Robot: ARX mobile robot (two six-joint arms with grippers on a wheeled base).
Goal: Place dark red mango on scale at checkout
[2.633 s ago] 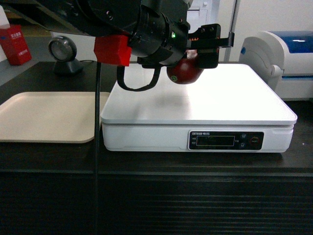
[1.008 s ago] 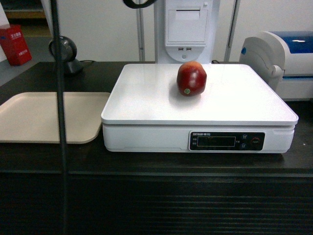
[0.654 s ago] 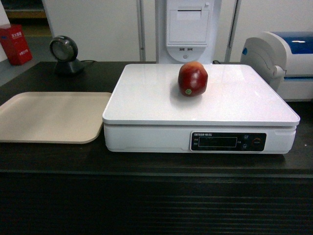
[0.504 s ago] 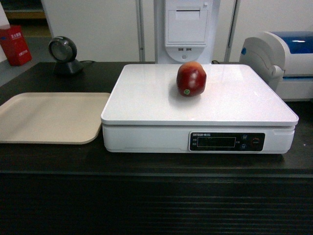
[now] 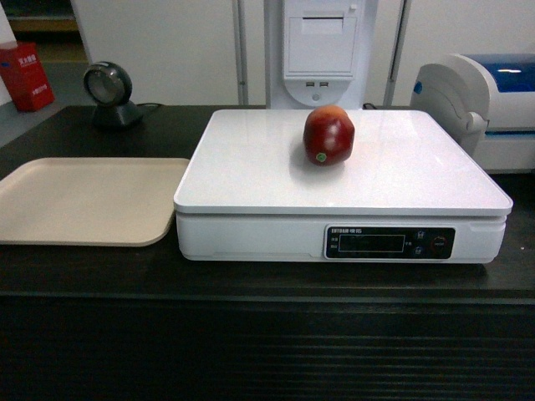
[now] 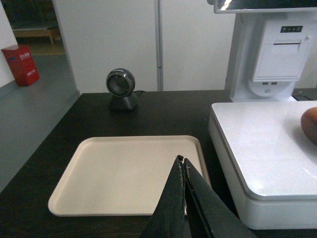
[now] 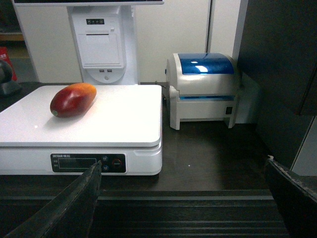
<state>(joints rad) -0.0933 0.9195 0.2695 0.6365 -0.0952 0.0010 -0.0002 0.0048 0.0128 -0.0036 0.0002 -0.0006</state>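
The left end effector (image 6: pixel 182 159) has its fingers pressed together in front of the beige tray (image 5: pixel 84 200), the right end effector (image 7: pixel 183 166) is spread wide before the scale (image 5: pixel 341 180), and the dark red mango (image 5: pixel 328 135) lies on the scale's white top, on the black desk (image 5: pixel 100 271).

The scale (image 5: pixel 343 188) stands on the checkout (image 5: pixel 267 284). The dark red mango (image 5: pixel 328 135) lies on the scale, toward its back edge. Left of the scale lies a tray (image 5: pixel 84 200), just beside it. Behind the tray stands a scanner (image 5: pixel 107 92). Right of the scale stands a printer (image 5: pixel 481 104).
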